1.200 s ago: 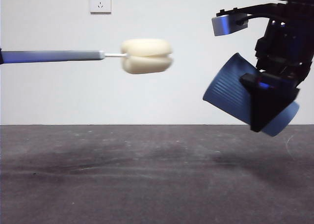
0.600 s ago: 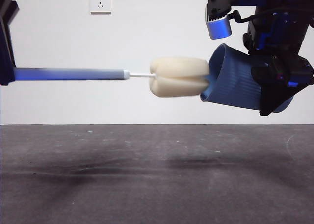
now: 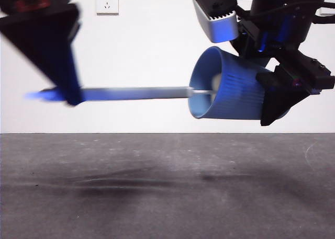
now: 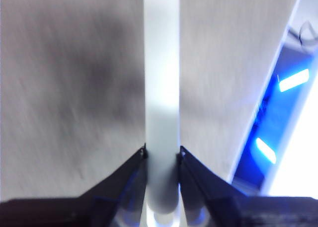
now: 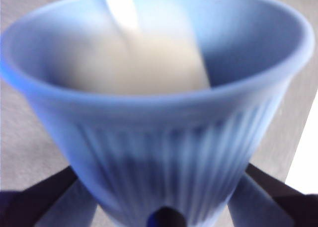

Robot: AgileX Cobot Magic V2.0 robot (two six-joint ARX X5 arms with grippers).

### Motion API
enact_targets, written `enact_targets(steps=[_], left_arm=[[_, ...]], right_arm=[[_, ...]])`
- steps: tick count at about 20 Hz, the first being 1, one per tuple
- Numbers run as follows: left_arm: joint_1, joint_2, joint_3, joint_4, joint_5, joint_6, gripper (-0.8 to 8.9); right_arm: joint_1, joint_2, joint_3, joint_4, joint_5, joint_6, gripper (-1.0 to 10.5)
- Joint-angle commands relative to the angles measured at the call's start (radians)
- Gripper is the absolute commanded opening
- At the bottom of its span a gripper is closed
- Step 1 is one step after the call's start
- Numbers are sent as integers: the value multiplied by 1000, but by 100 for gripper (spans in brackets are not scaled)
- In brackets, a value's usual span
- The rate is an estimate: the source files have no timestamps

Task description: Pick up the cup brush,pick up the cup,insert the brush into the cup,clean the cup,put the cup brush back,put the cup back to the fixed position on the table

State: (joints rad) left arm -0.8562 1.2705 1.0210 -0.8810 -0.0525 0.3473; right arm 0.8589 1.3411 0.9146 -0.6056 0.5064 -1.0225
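Observation:
The blue ribbed cup (image 3: 230, 90) lies on its side in the air at the right of the front view, mouth facing left, with my right gripper (image 3: 280, 100) shut on its base end. The cup brush (image 3: 136, 93) runs level from the left, and its cream sponge head (image 3: 215, 83) sits inside the cup. My left gripper (image 3: 65, 92) is shut on the grey handle (image 4: 161, 117). In the right wrist view the sponge (image 5: 144, 63) fills the cup (image 5: 164, 142) between my right gripper's (image 5: 166, 207) jaws. The left wrist view shows my left gripper (image 4: 162, 155) clamping the handle.
The dark table (image 3: 157, 192) stretches below both arms with their shadows on it. A white wall with a socket (image 3: 107, 2) stands behind.
The left gripper moved right and pushed the sponge head from the cup's mouth fully into the cup. The right gripper shifted the cup left and levelled it.

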Motion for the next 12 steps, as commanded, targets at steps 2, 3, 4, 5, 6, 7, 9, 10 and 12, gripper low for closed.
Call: enact_targets(steps=[2, 3, 4, 5, 6, 7, 9, 10, 12], left_arm=[[-18, 26, 57, 47, 5, -32, -9], [-18, 30, 61, 51, 4, -38, -9], [-18, 30, 61, 42, 0, -51, -9], [-18, 30, 61, 22, -8, -66, -9], [-18, 29, 61, -8, -24, -72, -9], [-17, 27, 61, -37, -62, -82, -9], [-16, 10, 61, -95, -128, -95, -8], [-16, -5, 61, -121, -131, -105, -9], [-14, -39, 61, -183, -132, -116, -8]], right_arm=[[39, 21, 5, 7, 0, -14, -17], [48, 21, 5, 6, 2, -14, -17], [58, 21, 5, 6, 8, -14, -17], [66, 21, 5, 5, 27, -13, -17], [67, 21, 5, 1, 44, -14, -17], [67, 21, 5, -8, 53, -13, -17], [67, 21, 5, -19, 54, 5, -17], [66, 21, 5, -20, 54, 20, -17], [64, 21, 5, -29, 56, 31, -17]])
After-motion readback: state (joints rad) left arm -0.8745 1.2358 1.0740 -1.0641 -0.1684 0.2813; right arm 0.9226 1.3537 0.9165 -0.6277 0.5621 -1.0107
